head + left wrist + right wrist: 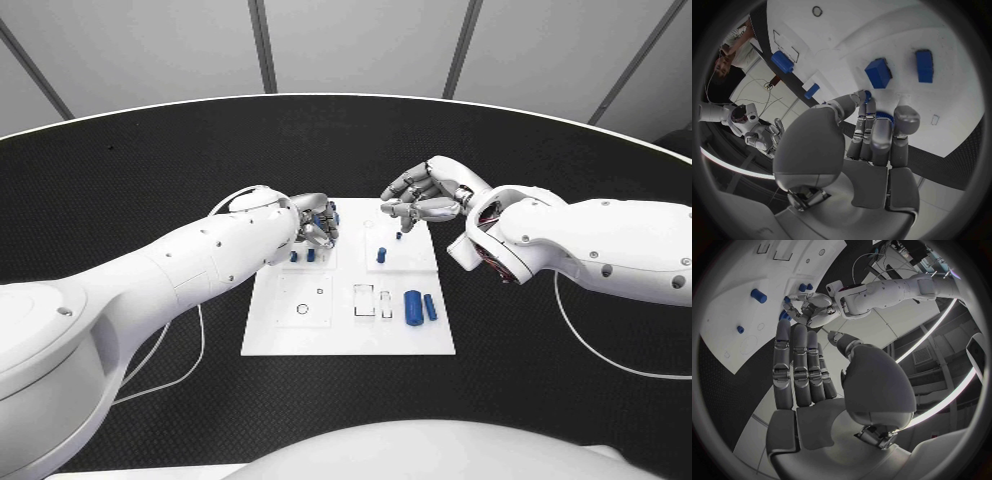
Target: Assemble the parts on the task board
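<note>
While small blue parts (413,306) are lying on the flat white board (349,335), the left hand (316,222) is pinching one and the right hand (423,197) is hovering open, holding nothing.

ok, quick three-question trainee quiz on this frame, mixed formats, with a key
1. True or false: the right hand holds a blue part.
2. Where do the two long blue parts lie side by side?
A. on the task board, near right area
B. off the board, on the black table
C. at the board's far left corner
3. Fill in: the ___ hand pinches a blue piece at the board's far left corner.

Key: 1 false, its fingers are bare; 2 A; 3 left, the left hand.
</note>
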You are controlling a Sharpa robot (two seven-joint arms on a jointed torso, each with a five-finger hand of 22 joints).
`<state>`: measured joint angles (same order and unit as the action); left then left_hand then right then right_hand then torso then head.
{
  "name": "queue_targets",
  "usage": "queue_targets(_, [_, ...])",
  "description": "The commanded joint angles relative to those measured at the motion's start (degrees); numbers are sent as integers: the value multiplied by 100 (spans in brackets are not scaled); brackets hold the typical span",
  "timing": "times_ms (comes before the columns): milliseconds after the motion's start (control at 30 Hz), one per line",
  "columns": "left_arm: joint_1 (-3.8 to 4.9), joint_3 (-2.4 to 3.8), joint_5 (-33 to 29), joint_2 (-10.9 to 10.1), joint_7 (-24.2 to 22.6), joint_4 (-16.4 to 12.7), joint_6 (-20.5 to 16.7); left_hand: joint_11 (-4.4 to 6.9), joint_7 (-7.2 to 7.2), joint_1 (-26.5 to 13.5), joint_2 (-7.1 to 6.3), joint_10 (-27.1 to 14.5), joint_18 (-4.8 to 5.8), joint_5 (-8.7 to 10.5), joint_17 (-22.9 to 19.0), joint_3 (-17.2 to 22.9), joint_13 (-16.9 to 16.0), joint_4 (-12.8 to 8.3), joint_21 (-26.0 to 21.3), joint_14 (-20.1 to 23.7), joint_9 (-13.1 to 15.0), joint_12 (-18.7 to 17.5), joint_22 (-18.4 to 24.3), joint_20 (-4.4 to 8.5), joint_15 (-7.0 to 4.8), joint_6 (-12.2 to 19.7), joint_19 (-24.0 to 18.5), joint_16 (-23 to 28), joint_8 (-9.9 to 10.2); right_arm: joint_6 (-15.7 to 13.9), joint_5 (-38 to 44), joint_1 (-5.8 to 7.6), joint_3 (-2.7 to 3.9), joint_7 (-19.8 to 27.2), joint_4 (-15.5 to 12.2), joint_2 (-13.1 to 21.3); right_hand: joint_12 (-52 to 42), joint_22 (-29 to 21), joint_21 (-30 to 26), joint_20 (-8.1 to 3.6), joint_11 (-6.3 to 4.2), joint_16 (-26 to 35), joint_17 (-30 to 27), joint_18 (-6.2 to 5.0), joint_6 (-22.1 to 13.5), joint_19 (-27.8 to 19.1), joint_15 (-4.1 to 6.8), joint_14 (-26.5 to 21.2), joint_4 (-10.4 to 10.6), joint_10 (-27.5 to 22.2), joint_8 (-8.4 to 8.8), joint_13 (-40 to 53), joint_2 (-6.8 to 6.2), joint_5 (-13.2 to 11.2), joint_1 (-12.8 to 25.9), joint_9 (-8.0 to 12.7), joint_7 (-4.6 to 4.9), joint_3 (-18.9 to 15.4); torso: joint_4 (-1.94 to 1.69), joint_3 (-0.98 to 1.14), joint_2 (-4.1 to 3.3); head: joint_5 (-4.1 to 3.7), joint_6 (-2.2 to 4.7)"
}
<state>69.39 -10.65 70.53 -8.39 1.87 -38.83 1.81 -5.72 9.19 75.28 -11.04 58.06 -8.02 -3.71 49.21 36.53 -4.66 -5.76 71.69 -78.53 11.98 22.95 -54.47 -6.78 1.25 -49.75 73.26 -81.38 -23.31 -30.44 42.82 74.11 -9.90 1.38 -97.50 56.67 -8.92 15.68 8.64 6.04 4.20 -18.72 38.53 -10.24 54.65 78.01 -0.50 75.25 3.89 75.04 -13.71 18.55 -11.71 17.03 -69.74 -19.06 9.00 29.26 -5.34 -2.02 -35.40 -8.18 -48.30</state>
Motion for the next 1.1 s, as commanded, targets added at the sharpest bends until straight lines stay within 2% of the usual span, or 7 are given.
queue_targets(33, [-9, 0, 1, 13, 14, 13, 16, 12, -3, 11, 38, 26, 91, 25, 0, 6, 9, -34, 45, -50, -3, -51, -18, 5, -9, -25, 37, -13, 16, 2, 0, 0, 0, -1, 0, -3, -11, -8, 0, 13, -4, 34, 8, -15, -16, 2, 2, -26, -6, -40, -40, 8, -15, 39, -49, -7, -7, 42, 1, -3, 0, 0, -9])
queue_targets(267, [-36, -2, 66, 40, 47, 64, -19, 20, -12, 28, 46, 43, 96, 29, -13, 14, 5, -48, 60, -52, 0, -48, -43, 6, -15, -50, 53, -12, 9, 7, 0, 0, 0, -2, 1, -6, -11, -8, 0, 13, -4, 34, 8, -15, -16, 2, 2, -26, -6, -40, -40, 8, -15, 39, -49, -7, -7, 42, 5, -1, 2, -5, -22])
queue_targets(500, [-49, -5, 195, 47, 76, 95, -78, 40, -29, 85, 65, 91, 100, 26, -20, 43, -9, -96, 81, -62, 8, -27, -75, 21, -31, -100, 78, -13, -4, 9, 0, 0, 0, -3, 0, -3, -13, -9, 2, 12, -5, 36, 13, -15, -14, 4, 4, -24, -8, -40, -42, 12, -9, 51, -55, -8, -8, 46, -9, -2, 4, -20, -32])
queue_targets(767, [-55, -10, 250, 43, 10, 55, -126, 44, -33, 175, 68, 85, 107, 18, 96, 105, -27, -190, 102, -100, 10, -10, -103, 35, -43, -125, 99, -36, -6, 11, 0, 0, 0, 1, 5, -4, -13, -9, 2, 12, -5, 36, 13, -15, -14, 4, 4, -24, -8, -40, -42, 12, -9, 51, -55, -8, -8, 46, -6, -3, 8, -20, -45])
queue_targets(1100, [-64, -41, 307, 21, -96, -27, -265, 42, -30, 186, 65, 84, 114, 15, 141, 120, -30, -209, 122, -116, 7, -8, -138, 37, -42, -121, 117, -48, 0, 14, 0, 0, 0, 6, 8, 4, -13, -9, 2, 12, -5, 36, 13, -15, -14, 4, 4, -24, -8, -40, -42, 12, -9, 51, -55, -8, -8, 46, -14, -4, 7, -28, -46])
